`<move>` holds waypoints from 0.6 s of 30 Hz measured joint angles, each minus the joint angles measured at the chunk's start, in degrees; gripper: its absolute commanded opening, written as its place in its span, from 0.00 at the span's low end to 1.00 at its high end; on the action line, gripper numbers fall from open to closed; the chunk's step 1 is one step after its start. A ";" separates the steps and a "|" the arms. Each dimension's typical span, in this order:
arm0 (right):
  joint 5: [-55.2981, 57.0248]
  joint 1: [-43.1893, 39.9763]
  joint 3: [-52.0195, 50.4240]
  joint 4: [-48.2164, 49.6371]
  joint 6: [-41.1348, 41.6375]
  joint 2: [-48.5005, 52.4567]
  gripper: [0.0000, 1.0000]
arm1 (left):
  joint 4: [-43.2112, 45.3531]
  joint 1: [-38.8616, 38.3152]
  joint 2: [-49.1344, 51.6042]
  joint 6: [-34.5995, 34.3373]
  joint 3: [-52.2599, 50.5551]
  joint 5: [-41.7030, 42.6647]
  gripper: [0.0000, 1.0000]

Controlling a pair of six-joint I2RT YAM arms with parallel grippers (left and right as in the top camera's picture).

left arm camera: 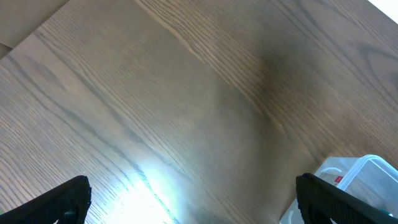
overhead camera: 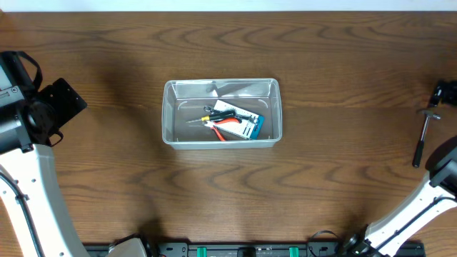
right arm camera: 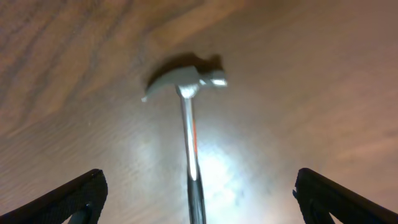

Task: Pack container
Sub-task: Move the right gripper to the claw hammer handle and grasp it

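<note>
Logged hammer (right arm camera: 188,127) on counter (right arm camera: 311,62), lengthwise midway between spread right fingers (right arm camera: 81,196), head away; left fingers (left arm camera: 62,202) spread too, far off.

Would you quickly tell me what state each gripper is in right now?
Left gripper: open, holding nothing.
Right gripper: open, empty, above the hammer.

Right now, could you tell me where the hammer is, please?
Overhead, the hammer lies far right on the table, beneath the right pincer, outside the container.
</note>
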 measured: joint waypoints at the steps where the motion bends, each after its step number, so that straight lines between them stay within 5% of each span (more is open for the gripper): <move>1: -0.33 0.04 0.00 0.52 -0.68 0.94 0.99 | 0.02 0.00 0.00 0.00 0.00 -0.02 0.98; 18: -2.75 1.51 -5.99 9.92 -5.22 6.29 0.99 | -0.02 0.00 0.00 0.00 0.00 0.00 0.98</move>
